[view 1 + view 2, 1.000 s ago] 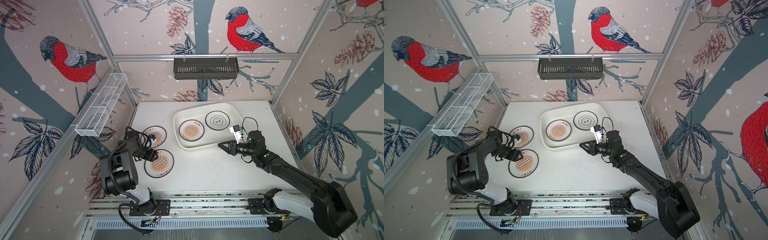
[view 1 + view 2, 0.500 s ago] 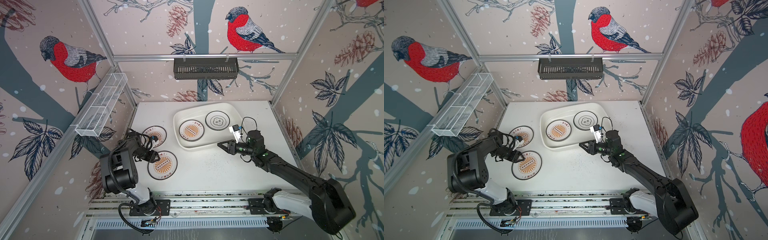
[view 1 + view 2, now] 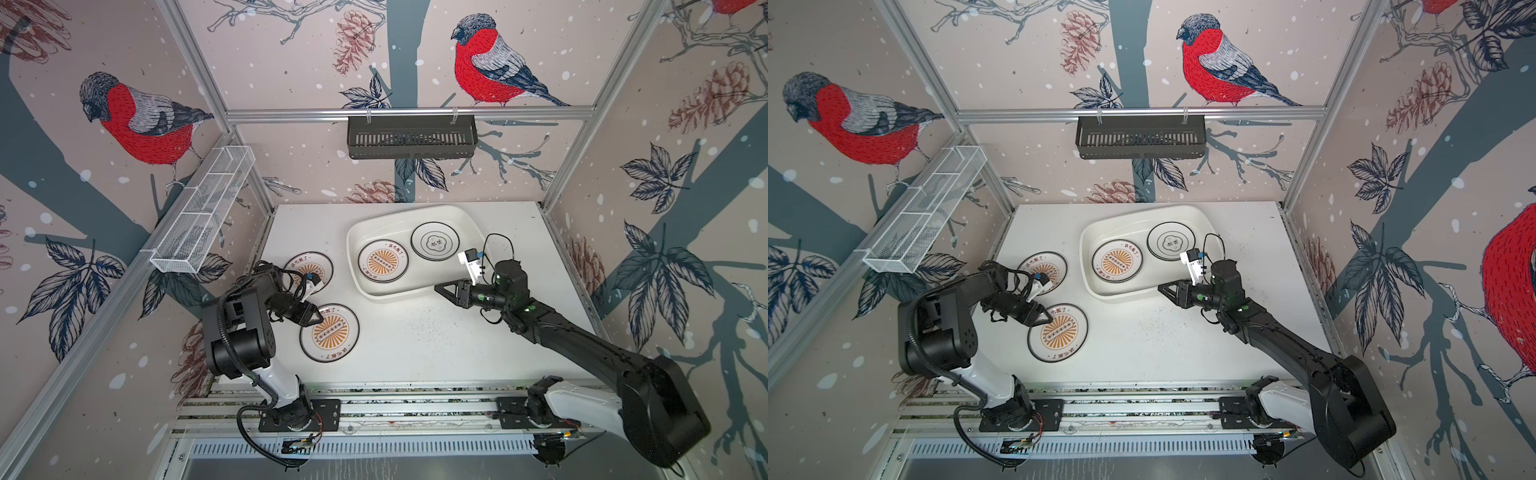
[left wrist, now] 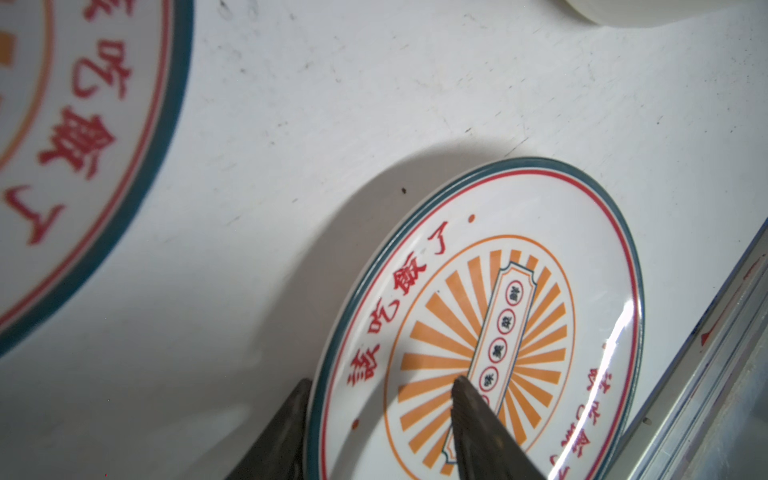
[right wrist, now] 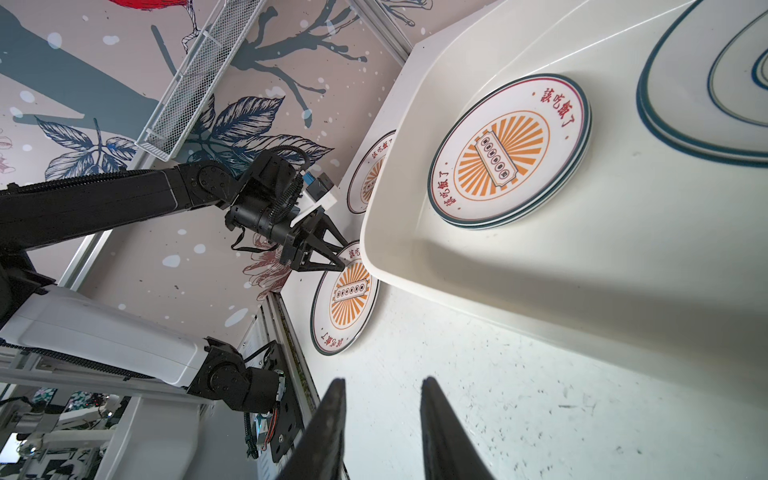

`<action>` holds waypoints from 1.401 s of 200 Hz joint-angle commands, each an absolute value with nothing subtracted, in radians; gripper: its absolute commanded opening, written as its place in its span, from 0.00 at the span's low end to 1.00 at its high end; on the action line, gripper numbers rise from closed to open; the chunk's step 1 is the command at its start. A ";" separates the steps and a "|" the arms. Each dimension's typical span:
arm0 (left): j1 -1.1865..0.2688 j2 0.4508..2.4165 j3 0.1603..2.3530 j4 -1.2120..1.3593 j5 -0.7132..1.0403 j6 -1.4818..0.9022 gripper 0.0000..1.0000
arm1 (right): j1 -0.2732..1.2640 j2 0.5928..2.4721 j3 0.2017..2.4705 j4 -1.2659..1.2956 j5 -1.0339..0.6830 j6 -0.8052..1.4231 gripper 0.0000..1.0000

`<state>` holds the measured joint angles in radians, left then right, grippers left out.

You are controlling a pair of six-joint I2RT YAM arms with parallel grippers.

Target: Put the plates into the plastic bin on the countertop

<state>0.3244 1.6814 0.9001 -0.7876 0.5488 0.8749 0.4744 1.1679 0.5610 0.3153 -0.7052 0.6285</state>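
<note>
Currently left gripper (image 3: 316, 318) straddles rim of near plate (image 3: 330, 332) (clamped or not, can't tell); right gripper (image 3: 440, 287) narrow, empty, beside bin (image 3: 399, 296).

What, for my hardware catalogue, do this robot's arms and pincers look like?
The left arm and right arm are black jointed links on white base segments. The left pincer and right pincer each have two black tapering triangular fingers, with a white camera block and blue plug behind. Black cables loop at both wrists; ribbed conduit follows the left arm; green dots mark the right.
</note>
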 commanded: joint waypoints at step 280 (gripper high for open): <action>0.368 1.780 0.886 -0.874 0.633 1.049 0.22 | 0.501 1.152 0.551 0.375 -0.691 0.687 0.30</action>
<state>0.3641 1.7706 0.8886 -0.8501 0.6830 1.0199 0.4973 1.1530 0.5537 0.3237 -0.6971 0.6807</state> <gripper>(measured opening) 0.242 0.304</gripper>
